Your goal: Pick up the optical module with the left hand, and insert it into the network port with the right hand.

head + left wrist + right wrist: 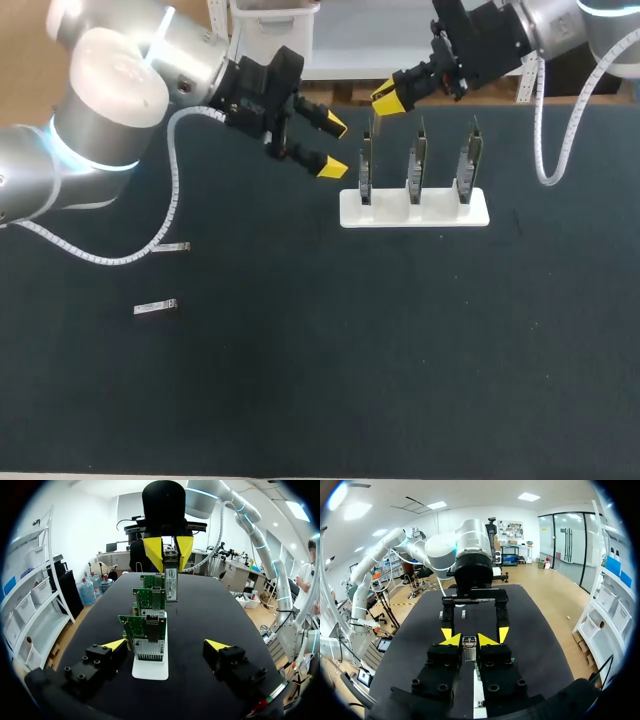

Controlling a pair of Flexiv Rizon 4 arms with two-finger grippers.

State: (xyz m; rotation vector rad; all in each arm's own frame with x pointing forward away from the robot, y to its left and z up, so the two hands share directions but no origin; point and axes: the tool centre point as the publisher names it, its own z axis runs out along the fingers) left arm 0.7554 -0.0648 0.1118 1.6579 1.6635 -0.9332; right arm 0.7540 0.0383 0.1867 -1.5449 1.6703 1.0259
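Note:
My right gripper (385,100) hangs just above and behind the left-most of three upright network cards (366,165), shut on a silvery optical module (171,582). The right wrist view shows that module (468,648) pinched between its yellow tips. The cards stand in a white holder (413,208). My left gripper (332,146) is open and empty, level with the holder's left end. In the left wrist view, my left gripper (165,645) faces the row of cards (147,630) end on. Two more optical modules (156,307) (172,247) lie on the mat at the left.
The black mat (400,360) covers the whole table. The two arms are close together above the holder's left end, with my left gripper's fingertips (503,633) just ahead of my right gripper (469,641).

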